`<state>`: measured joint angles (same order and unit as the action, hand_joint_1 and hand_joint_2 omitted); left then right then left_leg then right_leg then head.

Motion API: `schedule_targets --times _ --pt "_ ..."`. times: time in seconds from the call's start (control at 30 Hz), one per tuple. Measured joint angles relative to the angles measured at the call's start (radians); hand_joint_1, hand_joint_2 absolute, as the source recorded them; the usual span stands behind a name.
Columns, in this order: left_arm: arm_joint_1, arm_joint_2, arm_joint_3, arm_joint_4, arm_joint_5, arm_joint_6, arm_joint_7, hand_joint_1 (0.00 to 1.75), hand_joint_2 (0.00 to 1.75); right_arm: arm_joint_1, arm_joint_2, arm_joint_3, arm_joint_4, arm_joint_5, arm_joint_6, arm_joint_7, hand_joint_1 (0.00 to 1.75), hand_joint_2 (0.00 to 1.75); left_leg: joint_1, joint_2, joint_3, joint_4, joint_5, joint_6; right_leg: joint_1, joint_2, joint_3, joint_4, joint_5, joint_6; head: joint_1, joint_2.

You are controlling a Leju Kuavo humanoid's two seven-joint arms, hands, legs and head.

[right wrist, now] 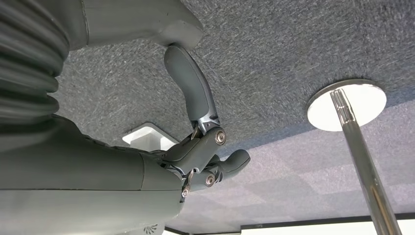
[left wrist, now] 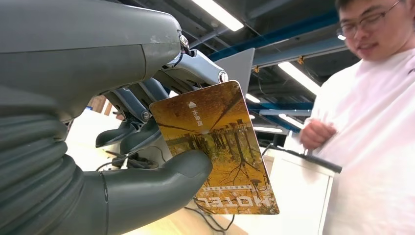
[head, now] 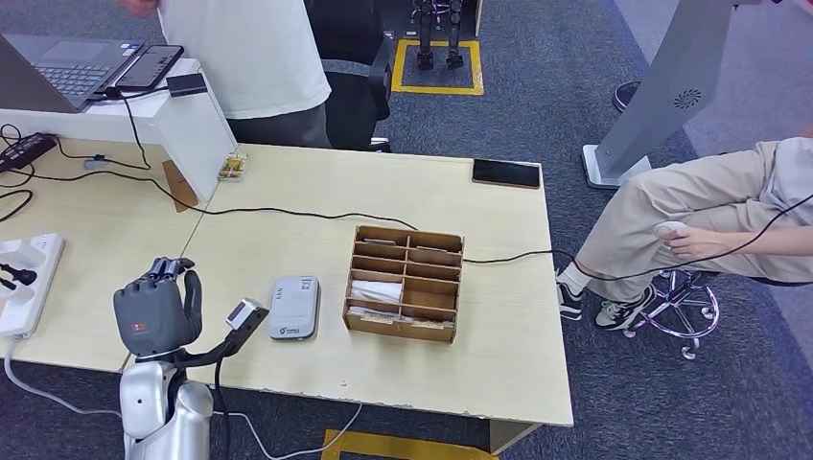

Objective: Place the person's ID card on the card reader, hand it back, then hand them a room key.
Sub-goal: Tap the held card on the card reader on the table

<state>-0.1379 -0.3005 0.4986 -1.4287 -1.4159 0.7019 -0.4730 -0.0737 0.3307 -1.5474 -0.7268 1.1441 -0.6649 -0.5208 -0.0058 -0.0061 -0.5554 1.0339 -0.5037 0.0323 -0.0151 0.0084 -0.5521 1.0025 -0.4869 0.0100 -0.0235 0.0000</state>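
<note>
Room key (left wrist: 215,147) pinched by left hand (left wrist: 147,127), wrist view; right hand (right wrist: 195,156) empty, fingers apart

Room key card (left wrist: 215,152), middle of left wrist view: word "HOTEL" in big letters along one short edge, shown upside down. Small white signs near other end, too small to read. Card reader (head: 293,307), lower left of head view: small blue mark, blurred, can't read.

Grey carpet floor (head: 537,125) with yellow tape squares (head: 436,67) lies beyond my pale wooden table (head: 288,192); long ceiling strip lights (left wrist: 220,13) glow overhead
</note>
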Motion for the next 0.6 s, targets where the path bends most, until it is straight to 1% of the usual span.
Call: schedule_targets --times 0.2,0.47,0.6 --pt "0.024 0.002 -0.015 0.037 -0.052 0.000 0.038 1.75 1.75 0.000 0.000 0.000 0.000 -0.012 0.000 0.006 0.00 1.75 0.000 0.000 0.000 0.000 0.000 0.000 0.000 0.000 0.000 0.000 0.000 0.000 0.000 0.000" --pt "0.044 0.005 -0.028 0.073 -0.064 0.000 0.044 1.75 1.75 0.000 0.000 0.000 0.000 -0.021 0.000 0.009 0.00 1.75 0.000 0.000 0.000 0.000 0.000 0.000 0.000 0.000 0.000 0.000 0.000 0.000 0.000 0.000" --pt "0.047 0.006 -0.039 0.089 -0.070 0.000 0.068 1.75 1.75 0.000 0.000 0.000 0.000 -0.021 0.000 0.010 0.00 1.75 0.000 0.000 0.000 0.000 0.000 0.000 0.000 0.000 0.000 0.000 0.000 0.000 0.000 0.000"
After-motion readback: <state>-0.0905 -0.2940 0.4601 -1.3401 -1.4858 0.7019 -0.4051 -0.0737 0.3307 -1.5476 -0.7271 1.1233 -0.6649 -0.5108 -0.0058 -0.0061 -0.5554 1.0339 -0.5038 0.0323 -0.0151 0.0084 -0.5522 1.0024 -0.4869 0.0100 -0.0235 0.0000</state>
